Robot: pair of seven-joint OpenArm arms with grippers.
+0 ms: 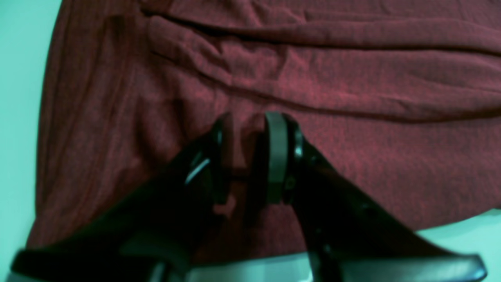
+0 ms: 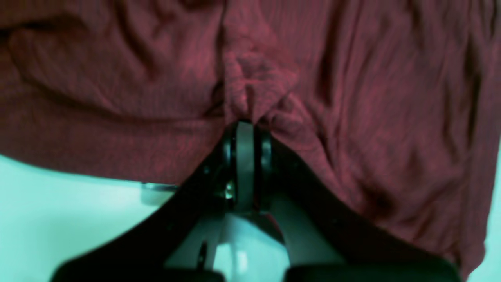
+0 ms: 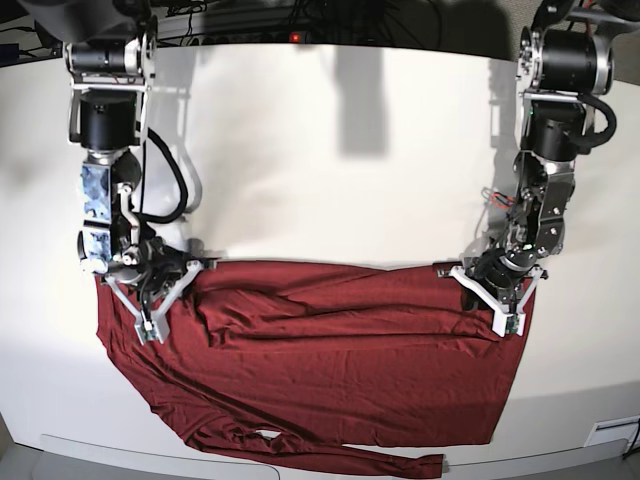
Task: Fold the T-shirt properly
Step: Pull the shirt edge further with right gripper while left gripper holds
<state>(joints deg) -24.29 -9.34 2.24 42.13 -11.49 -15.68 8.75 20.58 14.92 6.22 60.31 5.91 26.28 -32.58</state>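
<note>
The right gripper point(image 2: 244, 129) has its jaws pressed together on a bunched fold of the T-shirt point(image 3: 330, 360), and the cloth rises into a small wrinkled peak just at the fingertips. In the base view this gripper point(image 3: 150, 325) is at the left edge of the garment, near the left side of the table point(image 3: 300, 150). The left gripper point(image 1: 250, 121) has its jaws only a little apart, with the maroon fabric lying beneath them. In the base view it point(image 3: 510, 322) sits at the upper right corner of the shirt. The T-shirt lies spread across the front half of the white table, wrinkled, and one long sleeve runs along the front edge toward the middle.
</note>
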